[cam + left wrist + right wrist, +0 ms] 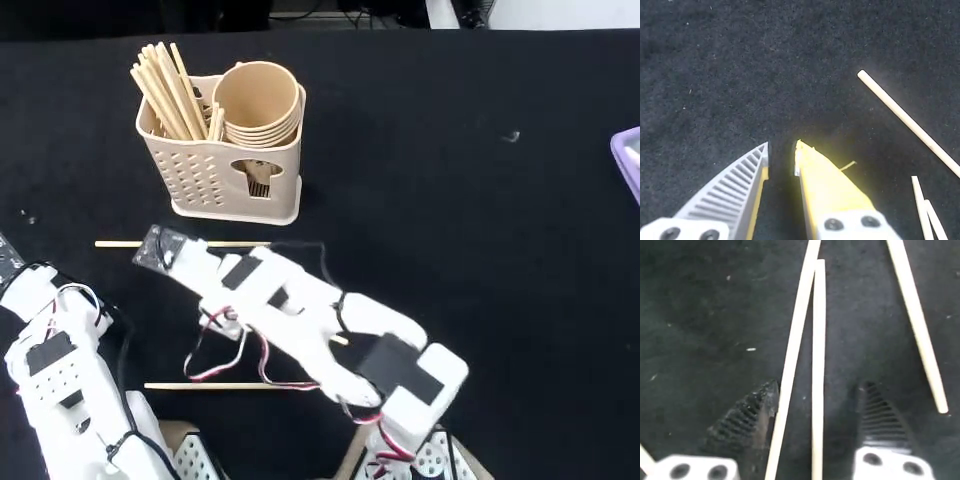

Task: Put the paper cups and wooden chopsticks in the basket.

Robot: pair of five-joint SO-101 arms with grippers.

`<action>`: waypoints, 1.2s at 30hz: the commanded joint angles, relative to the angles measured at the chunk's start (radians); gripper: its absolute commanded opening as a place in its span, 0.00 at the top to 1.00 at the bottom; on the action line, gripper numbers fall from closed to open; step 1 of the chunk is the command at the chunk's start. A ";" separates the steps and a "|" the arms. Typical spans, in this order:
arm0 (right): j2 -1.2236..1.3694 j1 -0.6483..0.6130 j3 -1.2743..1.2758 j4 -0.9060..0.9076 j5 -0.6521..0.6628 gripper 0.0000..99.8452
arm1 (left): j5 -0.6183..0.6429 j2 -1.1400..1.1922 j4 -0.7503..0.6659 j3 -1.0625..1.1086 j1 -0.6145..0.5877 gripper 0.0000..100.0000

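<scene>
**One basket part-filled, loose chopsticks on the cloth**

In the high view we count one basket, standing on the far side of the black cloth, left of centre. It holds two lots. A nested stack of paper cups, about six rims showing, sits in one half; a bundle of chopsticks leans out of the other, too tightly packed for us to count. Three loose lines of wood lie on the cloth: a front chopstick just before the basket, a near chopstick close to the arm bases, well apart from it, and a bit of a third between them, showing from under the right arm. The right gripper is over the front one; the left arm sits at the near left corner; a purple object shows at the edge.

In the left wrist view, the left gripper hangs close over bare cloth, jaws slightly parted and holding nothing. We count three sticks nearby: one long stick and two stick ends side by side.

In the right wrist view we count four. A pair of chopsticks lies side by side between the spread, unclamped jaws of the right gripper; a third chopstick lies outside them, and a fourth shows at the lower left corner.
</scene>
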 commanded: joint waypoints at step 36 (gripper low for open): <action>0.090 0.106 -0.263 0.356 0.041 0.99 | 0.002 -0.018 -0.020 -0.013 0.002 0.91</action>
